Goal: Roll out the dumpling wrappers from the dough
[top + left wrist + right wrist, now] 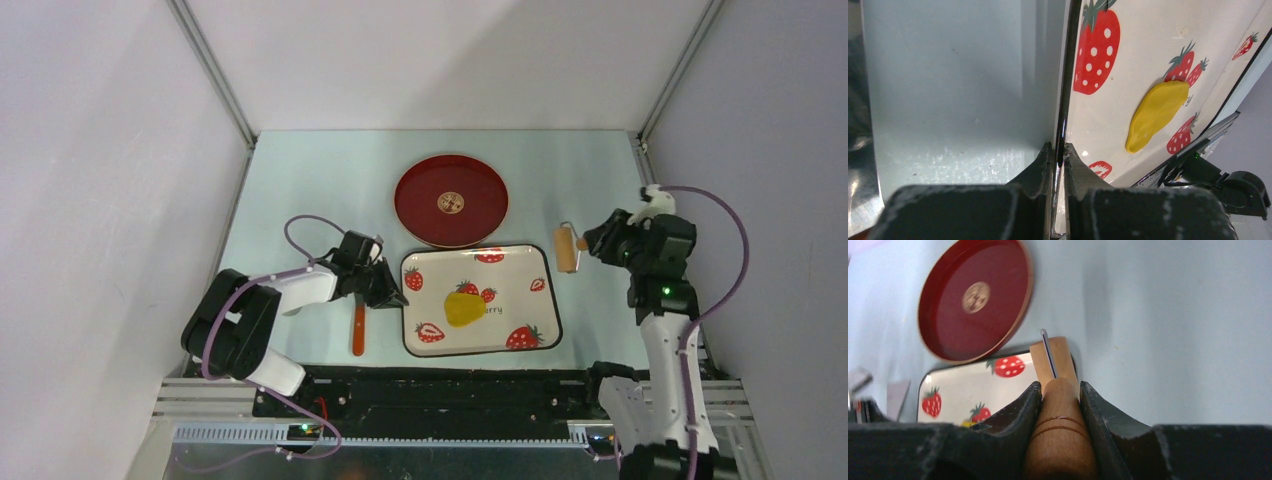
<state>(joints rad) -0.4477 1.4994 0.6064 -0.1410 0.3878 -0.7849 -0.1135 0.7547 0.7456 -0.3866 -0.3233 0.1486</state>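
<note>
The left hand [1059, 156] is pinching the left rim of the strawberry tray [520, 285], I'd say to stop it sliding on the table [320, 180]. The yellow dough [463, 308] lies as 1 flattened lump near the tray's middle. The right hand [1060, 390] is clamped on the wooden roller [567, 247] by its handle, just off the tray's far right corner, seemingly ready to put it down.

Robot test cell in a laboratory setting.
We are looking into a booth: plain white panels [100, 150] in aluminium framing [212, 65] are enclosing a pale blue table [300, 180], and a cabled left arm [300, 288] and right arm [665, 345] are standing on a slotted metal base frame [450, 432].
</note>
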